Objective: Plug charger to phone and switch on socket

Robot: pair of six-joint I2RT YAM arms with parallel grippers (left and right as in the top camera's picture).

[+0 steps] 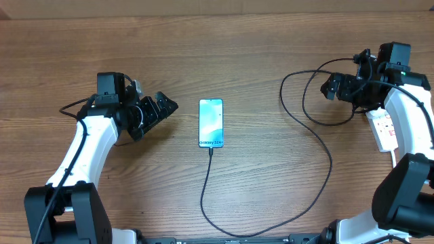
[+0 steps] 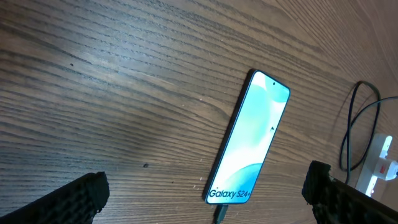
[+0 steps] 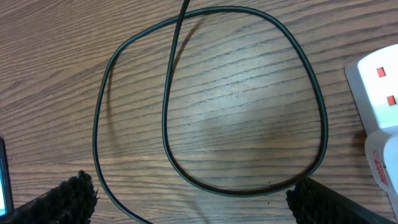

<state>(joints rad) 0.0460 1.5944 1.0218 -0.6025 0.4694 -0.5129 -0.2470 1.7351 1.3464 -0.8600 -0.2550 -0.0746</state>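
Two grippers hang over the wooden table (image 1: 258,41), both with their fingers spread wide and nothing between them. The left gripper (image 1: 160,116) hovers just left of the phone (image 1: 211,123), apart from it. In the left wrist view its dark fingers (image 2: 81,199) sit at the two bottom corners with the phone between them higher up.

The phone lies flat near the table's middle, screen up, showing a light blue-teal picture and the words "Galaxy S24+" at its lower end. The charger (image 1: 330,159), a thin black cable, meets the phone's bottom edge with its connector tip (image 1: 211,152). From there it runs toward the near edge, sweeps right and up, then loops beneath the right gripper (image 1: 333,91).

The right wrist view looks straight down on that loop, which lies slack on the wood, with one rough black finger (image 3: 71,196) at each lower corner.

The socket (image 1: 385,129), a white power strip, lies at the far right, partly under the right arm and beside the loop. Two small red switches (image 3: 380,71) show on it, though I cannot tell whether they are on or off.
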